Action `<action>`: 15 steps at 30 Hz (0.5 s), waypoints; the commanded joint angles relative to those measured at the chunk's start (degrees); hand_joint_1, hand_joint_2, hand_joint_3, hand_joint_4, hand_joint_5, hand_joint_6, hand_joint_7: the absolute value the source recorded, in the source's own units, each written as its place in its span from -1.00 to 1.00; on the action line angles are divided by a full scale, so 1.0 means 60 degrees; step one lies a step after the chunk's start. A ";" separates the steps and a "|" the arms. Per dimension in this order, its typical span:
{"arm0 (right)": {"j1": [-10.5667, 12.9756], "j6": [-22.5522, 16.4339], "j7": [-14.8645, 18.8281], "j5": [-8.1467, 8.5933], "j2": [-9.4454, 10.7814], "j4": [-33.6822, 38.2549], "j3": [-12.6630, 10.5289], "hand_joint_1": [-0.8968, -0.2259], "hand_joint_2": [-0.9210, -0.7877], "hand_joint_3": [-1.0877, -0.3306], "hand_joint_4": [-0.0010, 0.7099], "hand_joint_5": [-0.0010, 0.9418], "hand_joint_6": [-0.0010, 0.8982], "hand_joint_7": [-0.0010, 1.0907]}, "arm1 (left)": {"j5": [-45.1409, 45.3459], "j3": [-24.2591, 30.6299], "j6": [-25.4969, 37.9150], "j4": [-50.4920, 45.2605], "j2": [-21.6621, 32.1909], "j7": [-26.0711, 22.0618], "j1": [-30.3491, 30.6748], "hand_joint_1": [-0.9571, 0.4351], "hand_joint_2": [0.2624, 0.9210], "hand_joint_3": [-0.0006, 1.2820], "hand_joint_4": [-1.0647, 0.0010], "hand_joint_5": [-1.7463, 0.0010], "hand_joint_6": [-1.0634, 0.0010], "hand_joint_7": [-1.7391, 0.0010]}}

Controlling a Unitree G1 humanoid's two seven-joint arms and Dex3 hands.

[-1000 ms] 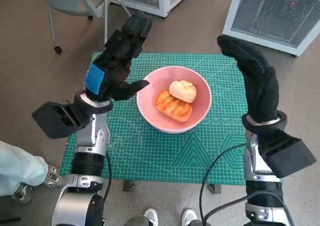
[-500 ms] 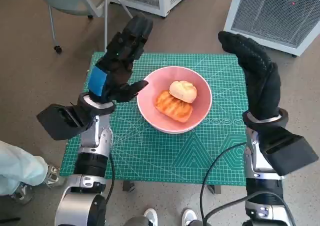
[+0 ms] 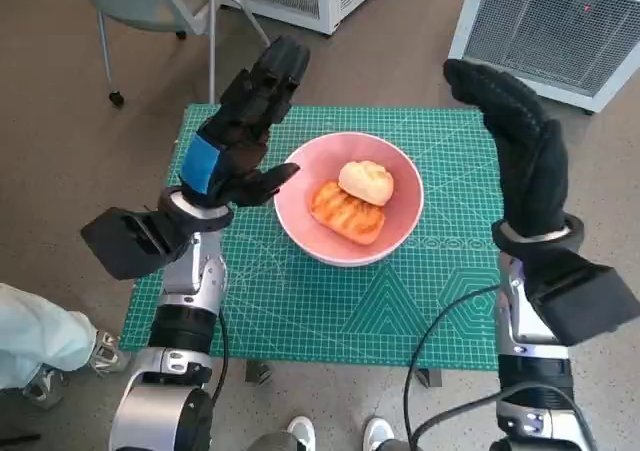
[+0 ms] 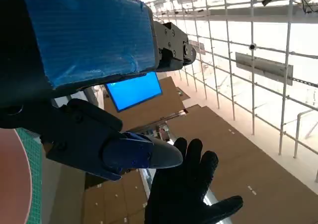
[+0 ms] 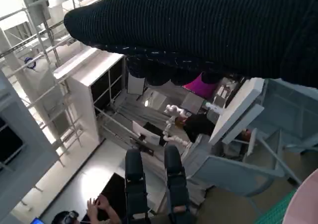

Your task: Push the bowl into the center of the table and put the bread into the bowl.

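Pink bowl (image 3: 349, 199) mid-table, mat margin showing all round.

One pink bowl (image 3: 349, 198), two breads (image 3: 348, 211) (image 3: 366, 181), two hands (image 3: 245, 136) (image 3: 515, 141).

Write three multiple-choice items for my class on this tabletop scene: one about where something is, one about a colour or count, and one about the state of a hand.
1. Where do the breads lie?
A. In the bowl
B. On the mat beside the bowl
C. On the floor

2. What colour is the bowl?
A. Blue
B. Pink
C. White

3. How is the right hand?
A. Gripping a bread
B. Pressed flat on the mat
C. Raised, holding nothing

Answers:
1. A, since both the round bread and the flat bread sit inside the bowl.
2. B, since the bowl shows pink against the green mat.
3. C, since the right hand is lifted off the table's right edge with nothing in it; the left hand also holds nothing.
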 commanded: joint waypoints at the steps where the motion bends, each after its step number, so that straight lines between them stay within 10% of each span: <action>1: -0.0004 0.0123 -0.0100 -0.0188 -0.0074 -0.0035 0.0025 -0.48 -1.00 -0.22 -0.67 -0.99 -1.00 -0.21 | -0.0088 0.0043 0.0094 -0.0046 -0.0021 -0.0020 -0.0195 -0.55 1.00 -0.51 0.91 1.00 0.67 0.97; 15: -0.0081 0.0166 -0.0234 -0.0400 -0.0021 0.0003 0.0115 -0.49 -1.00 -0.23 -0.67 -0.99 -1.00 -0.21 | -0.0087 0.0063 -0.0072 0.0117 -0.0138 -0.0013 -0.0244 -0.54 1.00 -0.52 0.90 1.00 0.66 0.97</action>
